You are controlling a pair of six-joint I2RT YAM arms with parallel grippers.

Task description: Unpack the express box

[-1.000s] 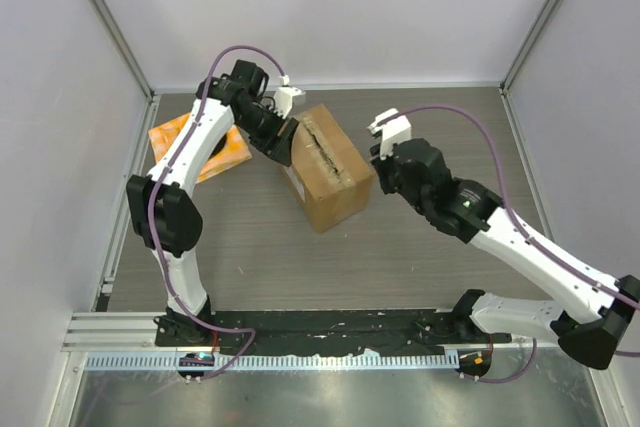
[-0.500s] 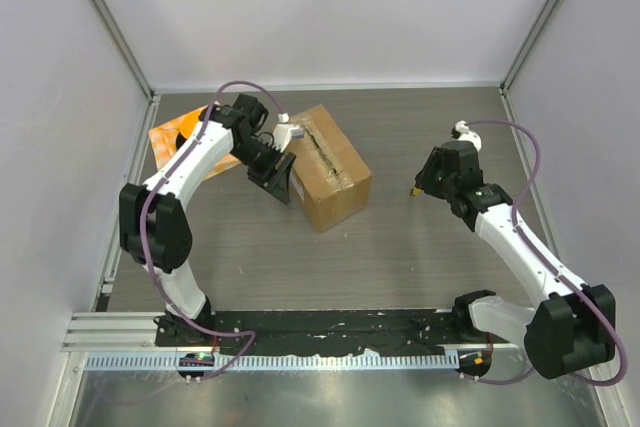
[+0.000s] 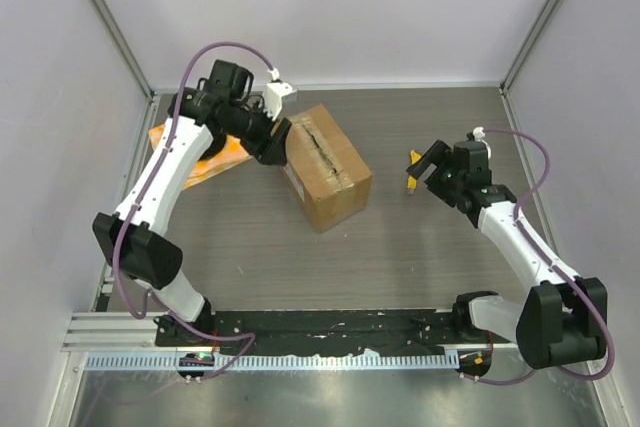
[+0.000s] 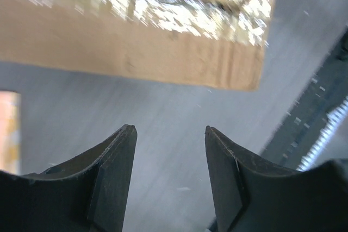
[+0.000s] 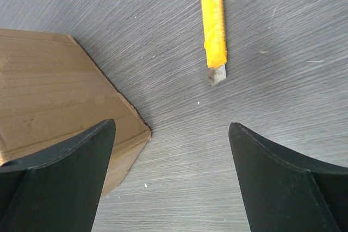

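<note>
The express box, brown cardboard with a dark slit along its taped top seam, stands mid-table with its flaps down. My left gripper is open beside the box's upper left side and holds nothing. In the left wrist view the express box is ahead of the left gripper. My right gripper is wide open to the right of the box, apart from it. A yellow utility knife sits just beyond its fingertips, not gripped. In the right wrist view the knife, blade out, is over the table ahead of the right gripper. The box's corner is at the left.
An orange checkered cloth lies at the back left, partly under my left arm. Its edge shows in the left wrist view. Grey walls close in the table on three sides. A black rail runs along the near edge.
My right arm has pulled away from the box to the right, and its gripper has opened and let go of the yellow knife. My left gripper has risen a little beside the box's left side.
</note>
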